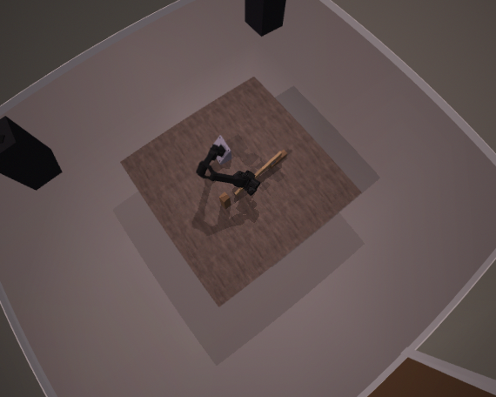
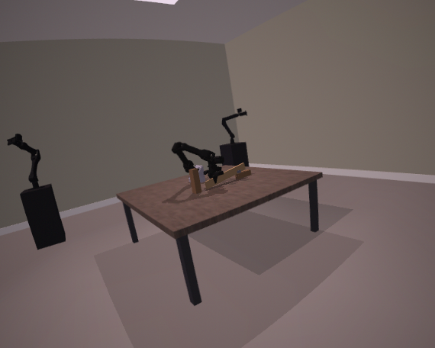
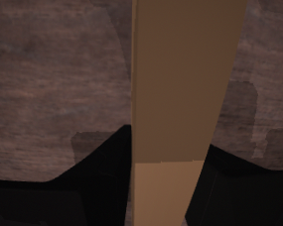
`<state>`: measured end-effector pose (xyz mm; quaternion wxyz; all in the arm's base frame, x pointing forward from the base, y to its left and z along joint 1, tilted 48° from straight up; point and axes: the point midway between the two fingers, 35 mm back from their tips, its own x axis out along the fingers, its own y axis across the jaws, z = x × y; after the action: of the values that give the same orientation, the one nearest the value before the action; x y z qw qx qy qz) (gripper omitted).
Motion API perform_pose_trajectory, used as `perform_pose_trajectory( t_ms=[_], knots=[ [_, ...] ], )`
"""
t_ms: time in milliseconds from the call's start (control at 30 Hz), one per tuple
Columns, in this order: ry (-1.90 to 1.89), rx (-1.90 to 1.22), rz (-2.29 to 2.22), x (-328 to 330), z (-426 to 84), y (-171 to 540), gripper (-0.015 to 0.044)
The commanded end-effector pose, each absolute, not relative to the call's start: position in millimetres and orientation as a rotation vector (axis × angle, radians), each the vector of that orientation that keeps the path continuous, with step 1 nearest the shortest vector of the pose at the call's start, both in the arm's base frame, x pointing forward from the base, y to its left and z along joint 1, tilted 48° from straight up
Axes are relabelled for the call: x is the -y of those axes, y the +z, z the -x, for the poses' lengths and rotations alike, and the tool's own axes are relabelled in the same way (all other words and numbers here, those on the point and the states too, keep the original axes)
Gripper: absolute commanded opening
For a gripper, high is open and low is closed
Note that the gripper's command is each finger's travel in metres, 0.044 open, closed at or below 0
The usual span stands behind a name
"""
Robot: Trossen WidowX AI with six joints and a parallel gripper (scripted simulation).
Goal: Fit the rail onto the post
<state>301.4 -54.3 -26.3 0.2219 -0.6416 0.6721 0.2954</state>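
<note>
The long wooden rail (image 1: 270,165) (image 2: 230,172) (image 3: 186,84) slopes down from the low footboard block (image 2: 244,175) to its near end, which is at or very close to the table top. Its far end is at the block's bracket. The upright wooden post (image 1: 225,200) (image 2: 194,181) stands a short gap beyond the near end. The pegs and the rail's end holes cannot be made out. My gripper (image 2: 215,179) (image 3: 147,132) points down and is shut on the rail, nearer its post end, with one dark finger against each side in the wrist view.
The arm's pale mounting block (image 1: 222,153) (image 2: 201,174) stands on the wooden table (image 1: 227,270) (image 2: 169,214), to one side of the rail and post. Two dark pedestals (image 1: 24,157) (image 2: 43,217) (image 1: 265,15) (image 2: 234,153) with other arms stand on the floor away from the table.
</note>
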Motion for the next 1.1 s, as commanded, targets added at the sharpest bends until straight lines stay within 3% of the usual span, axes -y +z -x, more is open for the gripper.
perform_pose_trajectory(
  t_ms=[0, 1067],
  knots=[
    [0.819, -1.857, 1.777, 52, -302, -25, 0.0000],
    [0.820, -1.856, 1.777, 40, -305, -14, 0.0000]
  ],
)
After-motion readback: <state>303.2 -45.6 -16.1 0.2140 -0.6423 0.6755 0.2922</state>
